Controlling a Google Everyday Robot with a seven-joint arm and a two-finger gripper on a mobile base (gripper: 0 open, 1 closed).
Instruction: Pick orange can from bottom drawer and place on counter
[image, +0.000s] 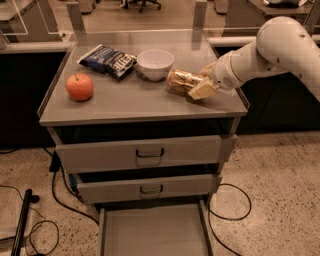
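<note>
Gripper: at the right side of the counter, near its right edge and about midway between front and back; gripper (197, 82) pointing left, toward the middle of the top.
Gripper state: clamped on the orange can, one pale finger (202, 91) along the front of the can and the other behind it.
Orange can: orange can (179, 81) on its side between the fingers, long axis running left to right, free end sticking out to the left of the gripper; low over the counter surface, contact with the surface not possible to tell.
Arm: white arm (272, 45) reaching in from beyond the right edge, sloping down to the gripper.
Counter: grey counter (135, 102) with a clear edge guard (135, 36) along the back edge.
Bowl: white bowl (155, 64) just left of the can, toward the back edge, apart from it.
Chip bag: dark blue chip bag (108, 60) lying flat near the back left corner, just beside the bowl.
Apple: orange-red apple (80, 86) upright near the left edge, well apart from the can.
Bottom drawer: bottom drawer (155, 232) pulled out, bare grey floor showing.
Upper drawers: top drawer (100, 155) and middle drawer (110, 191) pushed in, each with a loop handle.
Floor: speckled floor with black cables (59, 197) at the left of the cabinet.
</note>
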